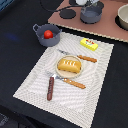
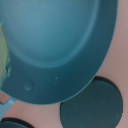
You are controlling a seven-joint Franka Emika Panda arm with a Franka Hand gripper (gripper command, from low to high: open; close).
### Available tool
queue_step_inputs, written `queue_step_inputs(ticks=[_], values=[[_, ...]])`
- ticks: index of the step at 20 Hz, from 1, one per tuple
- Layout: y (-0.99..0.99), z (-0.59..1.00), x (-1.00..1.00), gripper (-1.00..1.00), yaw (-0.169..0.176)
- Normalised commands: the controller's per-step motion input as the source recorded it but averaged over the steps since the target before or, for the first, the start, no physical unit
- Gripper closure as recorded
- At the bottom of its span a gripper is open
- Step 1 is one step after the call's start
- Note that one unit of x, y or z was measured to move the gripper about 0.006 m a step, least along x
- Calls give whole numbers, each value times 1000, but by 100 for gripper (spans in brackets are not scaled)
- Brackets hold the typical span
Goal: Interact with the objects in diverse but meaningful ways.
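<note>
While laid out as a place setting: bread loaf (image 1: 69,65) on plate (image 1: 58,73), cutlery (image 1: 75,83) alongside, tomato (image 1: 48,34) inside near pot (image 1: 46,35). Gripper over far pot (image 2: 55,45), perhaps gripping; jaws unseen.

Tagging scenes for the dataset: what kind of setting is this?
Probably a tabletop play-kitchen setup, not a real kitchen. A striped placemat carries a place setting: a bread loaf on a tan plate, flanked by orange-handled cutlery. Behind it sits a pink toy stove with dark burner discs.
</note>
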Motion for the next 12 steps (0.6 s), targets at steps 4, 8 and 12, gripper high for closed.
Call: queue_step_inputs(ticks=[4, 8, 12], values=[[0, -334, -191, -100, 0], [0, -298, -154, -100, 0], [0, -341, -154, -100, 0]])
